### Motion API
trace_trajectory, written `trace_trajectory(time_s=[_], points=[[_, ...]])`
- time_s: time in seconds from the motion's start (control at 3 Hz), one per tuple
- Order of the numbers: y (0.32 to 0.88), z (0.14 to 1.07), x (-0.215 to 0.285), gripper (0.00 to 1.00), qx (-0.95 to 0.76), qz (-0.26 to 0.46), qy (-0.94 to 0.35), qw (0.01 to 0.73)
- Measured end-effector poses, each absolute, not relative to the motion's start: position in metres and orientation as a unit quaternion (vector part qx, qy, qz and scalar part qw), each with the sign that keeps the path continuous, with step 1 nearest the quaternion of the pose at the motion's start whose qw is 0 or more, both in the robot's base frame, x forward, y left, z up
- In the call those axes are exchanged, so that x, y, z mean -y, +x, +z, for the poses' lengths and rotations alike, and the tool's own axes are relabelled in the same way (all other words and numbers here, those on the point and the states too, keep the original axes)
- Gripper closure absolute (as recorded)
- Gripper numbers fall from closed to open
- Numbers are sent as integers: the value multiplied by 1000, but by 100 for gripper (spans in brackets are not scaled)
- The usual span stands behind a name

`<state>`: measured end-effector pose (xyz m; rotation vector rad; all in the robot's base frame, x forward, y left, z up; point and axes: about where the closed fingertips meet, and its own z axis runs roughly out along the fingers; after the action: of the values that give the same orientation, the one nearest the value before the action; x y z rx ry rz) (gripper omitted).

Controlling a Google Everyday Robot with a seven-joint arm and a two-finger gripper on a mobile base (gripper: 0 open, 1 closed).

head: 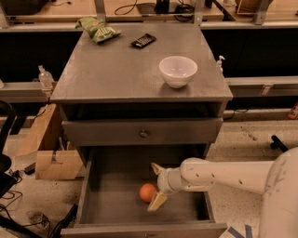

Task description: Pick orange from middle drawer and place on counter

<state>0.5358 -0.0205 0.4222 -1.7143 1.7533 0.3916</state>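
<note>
One drawer, the middle drawer, stands pulled out below the front edge of the worktop, its flat grey floor open to view. Above it is a shut drawer front with a small round knob. On the speckled floor to the left, cardboard boxes lean against the cabinet.

Up on the grey worktop, a white bowl sits near the right edge, closer to the front right corner than to the back. A dark flat device lies close to the back edge, about midway along it. A green snack bag lies at the back left corner. Behind the cabinet runs a pale wooden table with cables on it.

Reaching in from the right on a white arm, the hand is down inside the drawer with its two fingers spread wide. The orange rests on the drawer floor near its middle, right at the mouth of that spread, one fingertip behind it and one in front. Whether either finger touches the fruit cannot be told.
</note>
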Motion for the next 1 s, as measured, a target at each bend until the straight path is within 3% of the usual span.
trace_trajectory(time_s=[0.33,0.67,1.0], points=[[532,396,7,0,-665,161,-662,306],[528,375,-5,15,-662,172,-667,297],[526,364,-13,39,-659,178,-669,292]])
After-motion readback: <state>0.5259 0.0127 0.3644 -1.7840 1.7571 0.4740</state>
